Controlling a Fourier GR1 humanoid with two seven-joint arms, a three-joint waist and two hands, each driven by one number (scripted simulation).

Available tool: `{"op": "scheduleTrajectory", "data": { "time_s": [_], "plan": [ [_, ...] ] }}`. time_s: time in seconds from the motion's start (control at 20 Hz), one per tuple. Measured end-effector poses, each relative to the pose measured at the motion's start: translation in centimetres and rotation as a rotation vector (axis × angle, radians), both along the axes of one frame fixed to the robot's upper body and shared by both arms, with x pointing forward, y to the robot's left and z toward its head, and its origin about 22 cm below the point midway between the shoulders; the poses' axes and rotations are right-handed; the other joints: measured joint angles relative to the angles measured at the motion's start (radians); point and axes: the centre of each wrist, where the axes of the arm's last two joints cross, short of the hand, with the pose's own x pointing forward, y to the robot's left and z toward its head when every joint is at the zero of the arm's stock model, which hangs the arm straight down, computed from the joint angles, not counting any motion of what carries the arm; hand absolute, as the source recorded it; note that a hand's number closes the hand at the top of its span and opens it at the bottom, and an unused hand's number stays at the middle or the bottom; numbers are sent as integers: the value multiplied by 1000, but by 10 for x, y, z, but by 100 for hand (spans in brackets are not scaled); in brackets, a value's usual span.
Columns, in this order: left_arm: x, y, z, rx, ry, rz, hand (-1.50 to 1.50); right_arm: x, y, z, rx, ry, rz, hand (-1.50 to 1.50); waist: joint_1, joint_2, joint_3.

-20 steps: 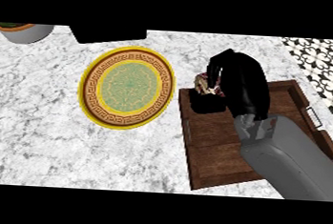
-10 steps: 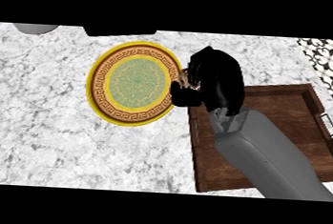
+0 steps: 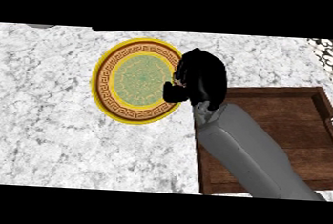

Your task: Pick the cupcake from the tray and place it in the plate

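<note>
While the right hand (image 3: 201,80) hangs over the right rim of the plate (image 3: 108,99), we're in the carry-and-place step — the cupcake looks to be off the tray (image 3: 281,120) and on its way in. That black hand is curled in on itself, fingers and thumb folded round something at its left side, and only a sliver of tan-brown peeks out between them. That sliver, by my reading, is the cupcake (image 3: 175,86), sitting at the plate's right edge, just over the gold and brown patterned border. Whether it touches the plate or hangs above it — I can't tell from this steep angle.

The wooden tray lies to the right, its floor bare wherever the grey forearm (image 3: 245,146) doesn't cover it. The forearm runs up from the lower right, straight across the tray's left side. No left hand anywhere in the head view.

What's next, as I judge it: a little more travel to the left, so the cupcake comes over the green centre instead of the rim, then a lowering, then the fingers uncurl. Set down where it is now, it could end up perched on the raised border and tip.

As for the cupcake itself, there's little to go on. A small warm-brown patch, almost wholly hidden by the hand; wrapper, topping and whether it stands upright can't be made out.
</note>
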Motion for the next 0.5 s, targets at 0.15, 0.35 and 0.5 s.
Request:
{"op": "scheduleTrajectory", "data": {
  "time_s": [0.15,0.35,0.5],
  "plan": [
    [2,2,-1,-7,-10,3,0,4,6,-6,23,24,-17,-150,5,5,1],
    [5,5,-2,-12,-17,2,0,7,17,-7,79,39,-24,-150,13,10,2],
    [7,7,-3,-18,-26,-1,0,10,20,-4,127,12,-38,-150,21,11,3]
  ]
}}
